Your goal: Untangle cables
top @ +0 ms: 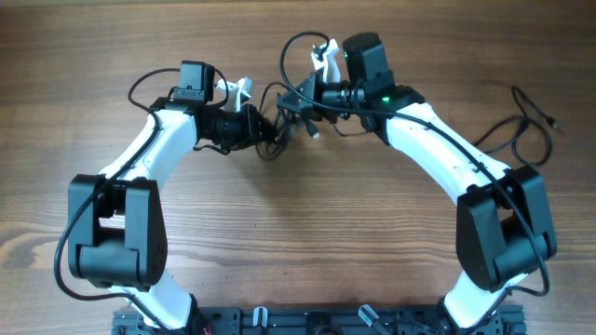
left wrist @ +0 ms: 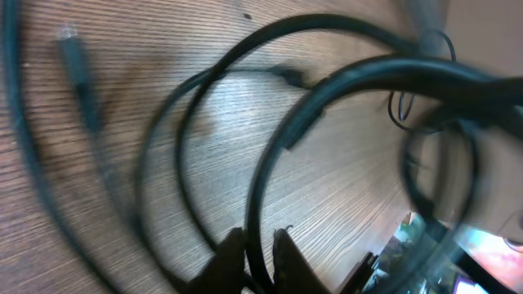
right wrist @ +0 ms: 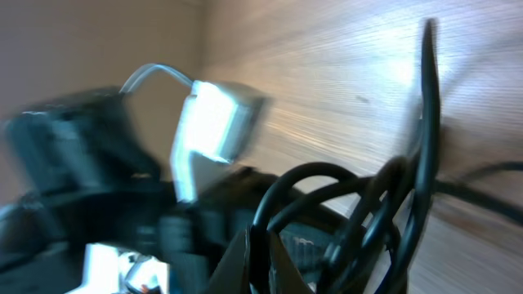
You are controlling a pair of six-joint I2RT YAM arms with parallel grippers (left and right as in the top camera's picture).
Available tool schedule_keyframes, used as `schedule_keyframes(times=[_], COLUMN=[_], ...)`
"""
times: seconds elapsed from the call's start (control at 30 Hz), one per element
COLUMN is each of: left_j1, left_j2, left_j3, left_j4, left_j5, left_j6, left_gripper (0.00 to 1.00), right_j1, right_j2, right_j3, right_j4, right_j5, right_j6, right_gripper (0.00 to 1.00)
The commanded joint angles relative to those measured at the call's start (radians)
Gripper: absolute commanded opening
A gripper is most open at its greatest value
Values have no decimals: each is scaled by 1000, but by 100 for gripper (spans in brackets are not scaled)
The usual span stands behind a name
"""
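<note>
Knotted cables (top: 282,119) are gripped at the far centre of the table (top: 298,233) by the left gripper (top: 267,128), and the right gripper (top: 300,104) is shut. Pulling-apart is judged not yet begun, and a slow outward draw is needed next.

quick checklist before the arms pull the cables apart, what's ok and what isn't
1. Left gripper shut on a strand of the cable clump: ok.
2. Right gripper shut: ok; strand in its grip: cannot tell.
3. Clump's loops free of each other: not ok, they cross.
4. Spare cable lying apart at the right of the table: ok.
5. Wrist views sharp: not ok, blurred.
</note>
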Motion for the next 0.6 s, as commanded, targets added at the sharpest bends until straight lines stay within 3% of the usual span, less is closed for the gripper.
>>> schedule_keyframes(times=[0.0,0.27,0.47,0.57], left_j1=[-1,-1,-1,0], left_j2=[-9,-9,-9,-9], left_j3=[14,14,14,14], left_j4=[0,-37,-71,-76], left_j5=[-98,-566,-758,-771], left_j6=[-2,-238,-316,-319], left_gripper=[4,4,4,5], right_j1=[-4,-90,-174,-176], right_j2=[-23,-23,-23,-23], right_j3=[16,16,16,6], right_j4=[90,244,265,263], right_j5=[-91,-365,-492,-493], right_j6=[126,183,120,110], right_gripper=[4,4,4,4])
